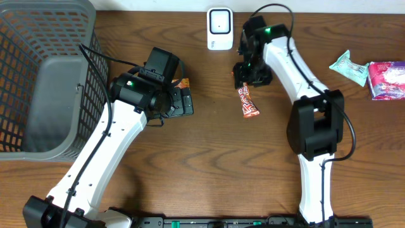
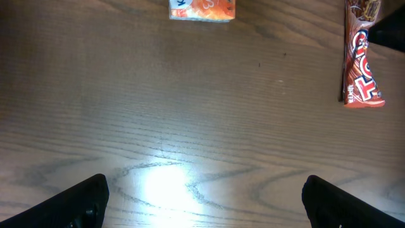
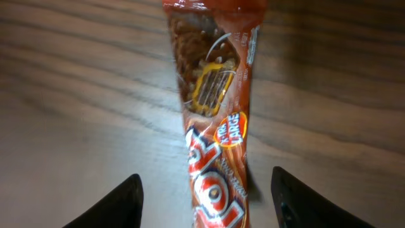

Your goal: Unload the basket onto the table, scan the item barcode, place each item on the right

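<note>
Brown-wrapped candy bar (image 3: 215,120) is straddled lengthwise, ungripped, by the right gripper (image 3: 205,178), jaws parted; the left gripper (image 2: 204,183), spread wide, is stationed farther off.

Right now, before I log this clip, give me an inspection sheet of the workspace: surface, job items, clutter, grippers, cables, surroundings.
Surface: wooden table, bare between the arms.
Job's things: candy bar lying flat, nearer the robot than the white scanner and apart from it.
Clutter: orange packet by the left arm's wrist; teal packet and pink packet at the right edge; grey basket at the left.
Grippers: left gripper open over bare wood; right gripper open, fingers either side of the candy bar, not touching it.
Cables: black cable looping off the right arm, another on the left; neither crosses the candy bar.
Surroundings: nothing seen.
</note>
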Controlling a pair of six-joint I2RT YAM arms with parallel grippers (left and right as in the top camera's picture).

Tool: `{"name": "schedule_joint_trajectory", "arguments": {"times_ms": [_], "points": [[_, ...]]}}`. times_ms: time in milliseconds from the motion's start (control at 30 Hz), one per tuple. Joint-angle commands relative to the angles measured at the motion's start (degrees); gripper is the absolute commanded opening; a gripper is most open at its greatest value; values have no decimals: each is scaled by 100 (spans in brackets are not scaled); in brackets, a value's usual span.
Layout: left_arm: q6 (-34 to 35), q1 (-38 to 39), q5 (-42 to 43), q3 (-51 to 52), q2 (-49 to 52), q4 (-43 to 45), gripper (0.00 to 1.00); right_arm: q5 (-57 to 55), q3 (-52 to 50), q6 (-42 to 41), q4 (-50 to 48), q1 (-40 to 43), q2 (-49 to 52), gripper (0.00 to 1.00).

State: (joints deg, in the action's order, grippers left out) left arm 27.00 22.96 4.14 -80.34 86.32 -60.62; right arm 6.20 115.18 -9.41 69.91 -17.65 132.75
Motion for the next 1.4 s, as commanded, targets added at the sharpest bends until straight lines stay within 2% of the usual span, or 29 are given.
{"name": "schedule_joint_trajectory", "arguments": {"times_ms": [0,100,333,433,633,800,1000,1133,1200,1367], "points": [[-35,-17,-35,-15,15,-22,98,-621,-411,-131,-254,-212,103,58],[-35,-17,-35,-15,15,-22,98,-739,-824,-129,-640,-308,103,54],[-35,-17,-37,-15,15,-22,98,-737,-1058,-214,-1106,-382,96,1],[-35,-17,-35,-15,15,-22,98,-737,-756,-232,-1095,-376,96,1],[-35,-17,-37,-15,15,-22,98,-737,575,-234,-1019,-378,96,1],[-35,-17,-35,-15,15,-22,98,-743,1408,-236,-1447,-378,96,1],[-35,-17,-37,-15,15,-22,98,-769,1373,-236,-2527,-378,142,1],[-35,-17,-37,-15,15,-22,98,-857,988,-264,-3484,-378,153,1],[-35,-17,-37,-15,15,-22,98,-1110,706,-634,-3805,-378,153,1],[-35,-17,-37,-15,15,-22,98,-1126,391,-774,-3934,-356,155,1]]}}
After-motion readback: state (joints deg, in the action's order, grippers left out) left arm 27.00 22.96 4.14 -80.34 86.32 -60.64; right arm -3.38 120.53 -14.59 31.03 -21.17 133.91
